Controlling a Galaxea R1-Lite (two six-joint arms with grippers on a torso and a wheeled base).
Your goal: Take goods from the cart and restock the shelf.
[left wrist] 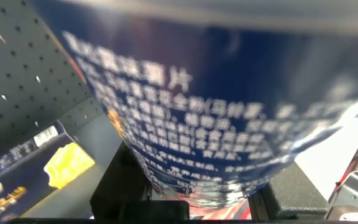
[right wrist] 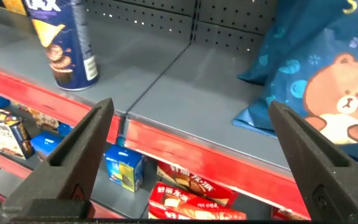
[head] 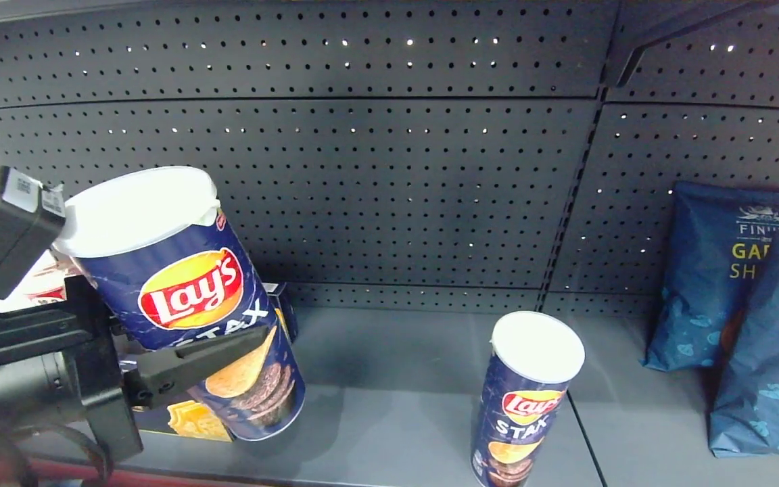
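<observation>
My left gripper (head: 214, 341) is shut on a dark blue chip can (head: 186, 297) with a white lid, holding it tilted over the left end of the grey shelf (head: 396, 379). In the left wrist view the can (left wrist: 229, 106) sits between the gripper's (left wrist: 204, 199) black fingers. A second, matching can (head: 528, 399) stands upright near the shelf's front edge, apart from the held one. In the right wrist view my right gripper (right wrist: 191, 162) is open with nothing in it, out in front of the shelf's edge (right wrist: 185, 146). That standing can (right wrist: 64, 43) is off to one side of it.
Blue snack bags (head: 734, 270) lean against the pegboard back wall (head: 396, 169) at the right; one shows a bear (right wrist: 328, 81). A dark box with yellow print (head: 193, 419) lies under the held can. Bare shelf lies between the two cans. Packaged goods (right wrist: 185, 193) fill the lower shelf.
</observation>
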